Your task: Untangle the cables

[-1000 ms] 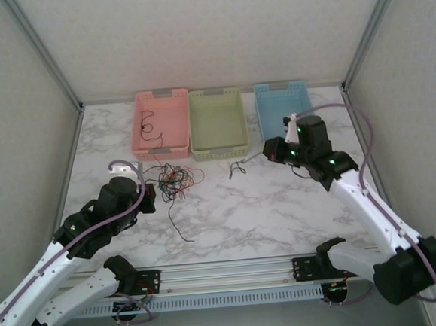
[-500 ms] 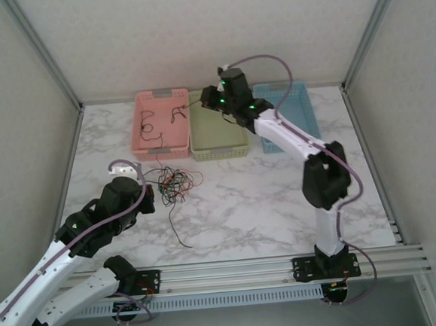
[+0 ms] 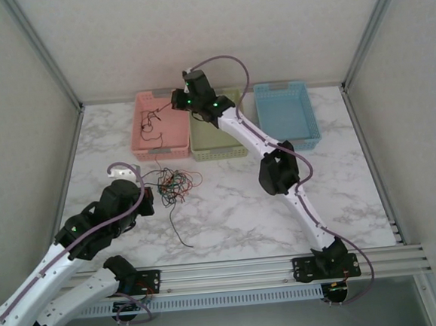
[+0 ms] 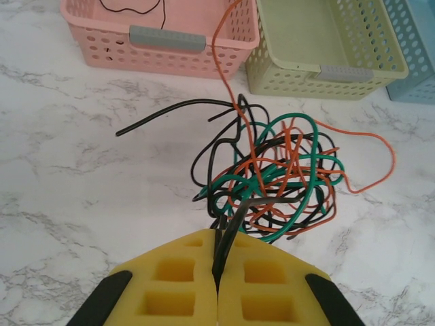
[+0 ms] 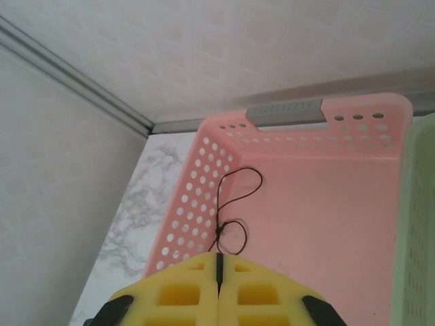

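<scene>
While the right jaws are hovering above the pink basket [image 3: 136,132], they are pressing fully together on a black cable [image 3: 148,123]. From the right wrist, that cable [image 5: 234,204] is running out from between the yellow pads, curling into two loops and hanging down inside the pink basket [image 5: 197,197], close to its left wall.

The left jaws are likewise pressing tight together, with no gap between the pads, and are pinching black strands at the near side of the tangle [image 4: 272,176]. This tangle [image 3: 173,183] of black, green and orange cables is lying on the desk [image 3: 236,207] just in front of the pink basket, toward its right corner. One orange strand is rising from the knot and crossing in front of the pink basket's [image 4: 102,51] near right corner, and a single black end [image 3: 179,230] is trailing across the desk away from the pink basket.

A green basket [image 3: 218,149] is sitting just beside the pink basket on its right, and a blue basket [image 3: 288,88] is standing further right of the pink basket, beyond the green one.
</scene>
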You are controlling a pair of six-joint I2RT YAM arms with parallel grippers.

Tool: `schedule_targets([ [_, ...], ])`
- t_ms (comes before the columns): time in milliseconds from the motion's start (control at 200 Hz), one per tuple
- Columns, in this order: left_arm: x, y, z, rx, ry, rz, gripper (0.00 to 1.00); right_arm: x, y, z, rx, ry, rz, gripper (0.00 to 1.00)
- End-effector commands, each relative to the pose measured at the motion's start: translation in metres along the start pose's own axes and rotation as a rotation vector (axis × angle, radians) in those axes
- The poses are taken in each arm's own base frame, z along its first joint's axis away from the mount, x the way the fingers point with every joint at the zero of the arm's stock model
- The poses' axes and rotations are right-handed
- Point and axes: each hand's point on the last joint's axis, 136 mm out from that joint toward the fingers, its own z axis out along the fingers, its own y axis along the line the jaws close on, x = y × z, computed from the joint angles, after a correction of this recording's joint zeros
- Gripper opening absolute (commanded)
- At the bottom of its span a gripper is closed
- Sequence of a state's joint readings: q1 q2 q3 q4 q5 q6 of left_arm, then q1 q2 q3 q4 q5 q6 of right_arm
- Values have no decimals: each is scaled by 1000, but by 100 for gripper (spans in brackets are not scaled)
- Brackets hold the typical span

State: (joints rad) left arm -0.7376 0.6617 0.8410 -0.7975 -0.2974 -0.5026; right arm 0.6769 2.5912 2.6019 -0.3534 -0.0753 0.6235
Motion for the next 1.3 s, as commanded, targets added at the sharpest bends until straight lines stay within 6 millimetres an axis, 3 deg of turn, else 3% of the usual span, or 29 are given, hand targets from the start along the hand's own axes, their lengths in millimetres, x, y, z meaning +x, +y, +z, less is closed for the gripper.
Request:
schedule_targets([
  [0, -1, 0, 0, 6, -10, -32, 0, 21, -3, 12, 11, 43, -5, 0],
  [205, -1, 1, 1, -3, -9, -30, 0, 32, -5, 26, 9, 38, -30, 0],
  [240, -1, 1, 2, -2, -6, -28, 0, 34, -5, 27, 5, 40, -32, 4],
  [285, -1, 0, 1, 2, -8, -29, 0, 35, -5, 28, -3, 45, -33, 17],
  [330, -1, 0, 1, 3, -8, -30, 0, 38, -2, 29, -17, 51, -35, 42],
  [405, -1, 0, 1, 5, -11, -31, 0, 38, 4, 28, -42, 57, -59, 63],
  [456, -1, -1, 1, 9, -8, -29, 0, 33, 10, 24, -52, 46, -88, 72],
  [536, -1, -2, 2, 16, -4, -28, 0, 16, 22, 12, -65, 16, -143, 75],
  [641, 0, -4, 2, 24, 0, -24, 0, -11, 47, -17, -97, -21, -215, 75],
  [756, 0, -9, 1, 51, 3, -19, 0, -34, 78, -64, -137, -18, -300, 72],
  [911, -2, -16, -2, 101, -13, -20, 0, -37, 95, -138, -132, 65, -366, 63],
  [1116, -2, -25, -4, 158, -13, -17, 0, 8, 88, -230, -220, 92, -378, 61],
  [1297, -1, -31, -7, 196, -4, -3, 0, 82, 49, -286, -254, 154, -314, 61],
])
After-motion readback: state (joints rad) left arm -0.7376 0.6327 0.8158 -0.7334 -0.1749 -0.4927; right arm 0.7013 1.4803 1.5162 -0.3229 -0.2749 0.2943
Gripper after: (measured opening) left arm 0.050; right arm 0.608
